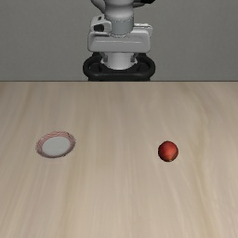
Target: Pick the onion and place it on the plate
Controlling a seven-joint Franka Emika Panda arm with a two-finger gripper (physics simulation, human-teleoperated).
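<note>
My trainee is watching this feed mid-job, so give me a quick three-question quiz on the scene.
1. True or false: the red onion already lies on the plate.
2. Multiple choice: the plate lies toward the exterior view's (A) left, (B) right, (C) centre.
3. Fill in: the onion and the plate both rest on a light ____ table.
Key: 1 false, they lie well apart; 2 A; 3 wooden.
</note>
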